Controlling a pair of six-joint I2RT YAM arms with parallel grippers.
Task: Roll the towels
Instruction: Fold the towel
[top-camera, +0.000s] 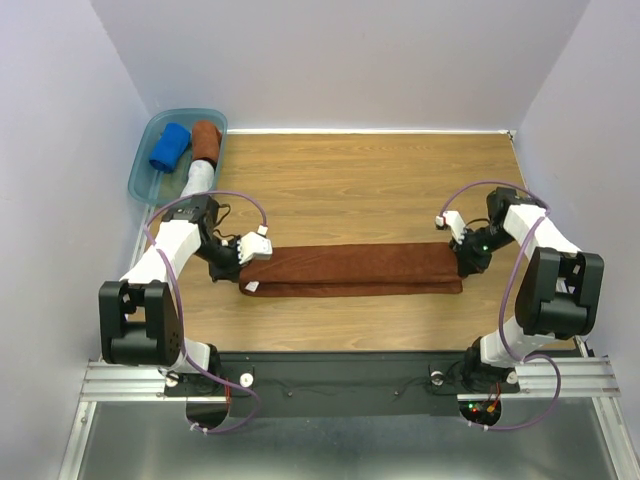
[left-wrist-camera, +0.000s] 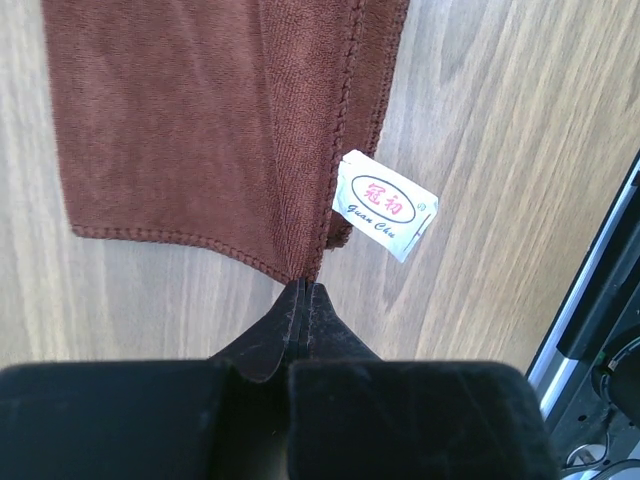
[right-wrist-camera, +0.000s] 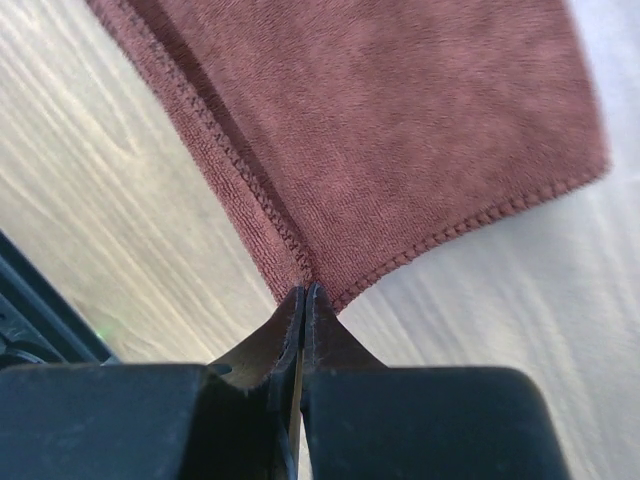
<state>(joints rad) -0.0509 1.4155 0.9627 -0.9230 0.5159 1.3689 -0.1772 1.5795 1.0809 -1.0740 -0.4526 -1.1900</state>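
Lying flat along the near middle of the bench (top-camera: 350, 190), the brown towel (top-camera: 350, 270) looks soft, light and floppy. The left gripper (left-wrist-camera: 303, 290) and right gripper (right-wrist-camera: 303, 292) each pinch an end corner, good places to hold.

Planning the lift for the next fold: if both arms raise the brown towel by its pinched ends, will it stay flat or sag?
The brown towel will probably sag in the middle: it is soft terry, lying limp in folded layers. It likely feels light, since the thin fingers pinch only a corner. Its fuzzy pile should resist slipping, though the folded layers may fall open.
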